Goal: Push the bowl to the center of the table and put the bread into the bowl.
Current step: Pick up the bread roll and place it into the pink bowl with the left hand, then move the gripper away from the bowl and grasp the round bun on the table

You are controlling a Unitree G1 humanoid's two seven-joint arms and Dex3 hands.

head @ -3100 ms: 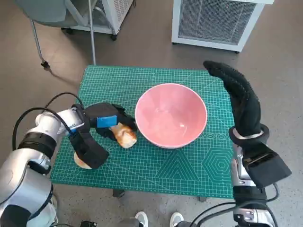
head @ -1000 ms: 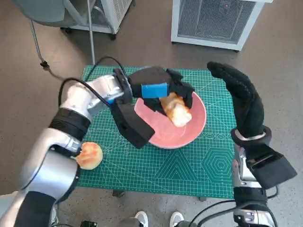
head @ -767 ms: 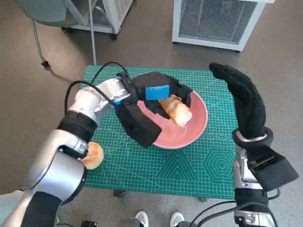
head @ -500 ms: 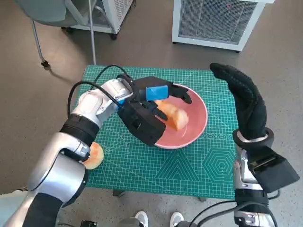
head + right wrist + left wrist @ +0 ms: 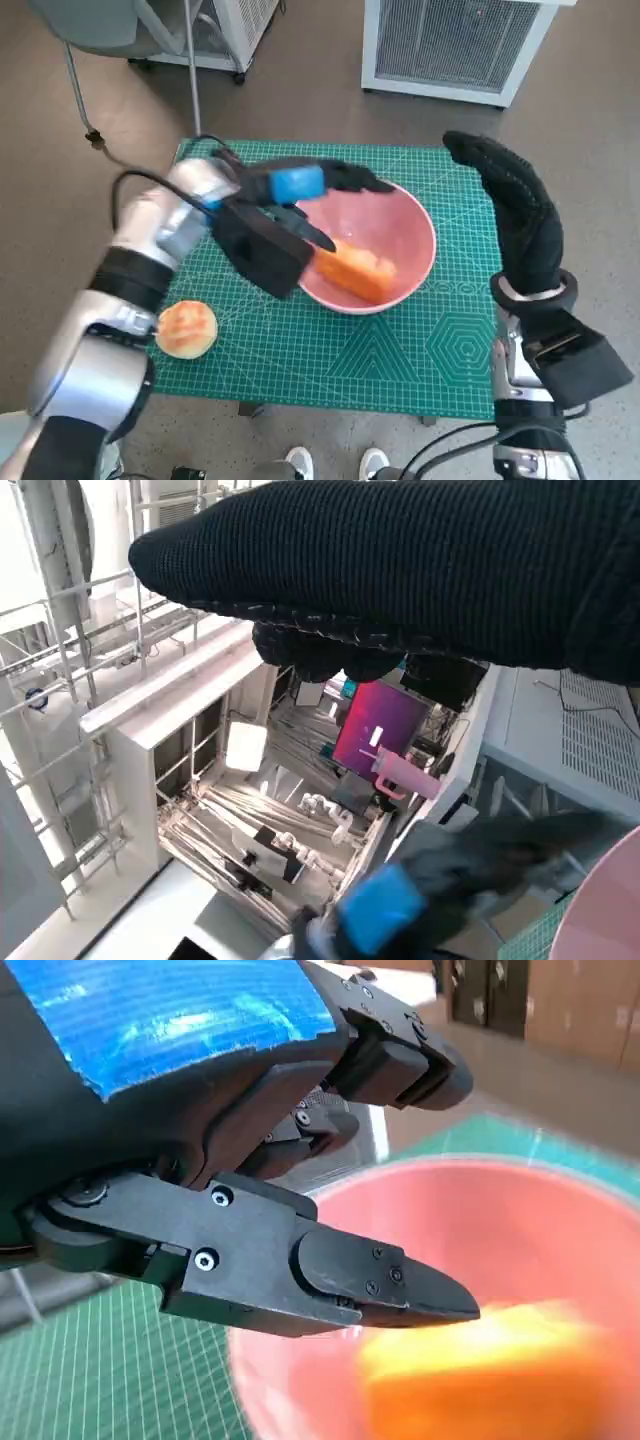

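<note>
The left hand (image 5: 300, 195) has just let go, fingers now spread above the pink bowl (image 5: 405, 215) mid-tabletop, and the bread roll (image 5: 355, 268) lies inside (task apparently done), while the gloved right hand (image 5: 510, 205) hangs released, holding nothing.

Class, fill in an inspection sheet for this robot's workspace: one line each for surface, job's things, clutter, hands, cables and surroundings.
Surface: green cutting mat covers the small table.
Job's things: pink bowl near the mat's middle; one bread lies inside it, blurred; a round bun sits on the mat near the left front corner, outside the bowl.
Clutter: nothing seen.
Hands: left hand over the bowl's left rim, fingers spread, holding nothing; right hand raised beside the bowl's right side, holding nothing.
Cables: black cable loops along the left forearm; more by the right arm's base.
Surroundings: white vented cabinet behind the table; chair legs at the far left.
</note>
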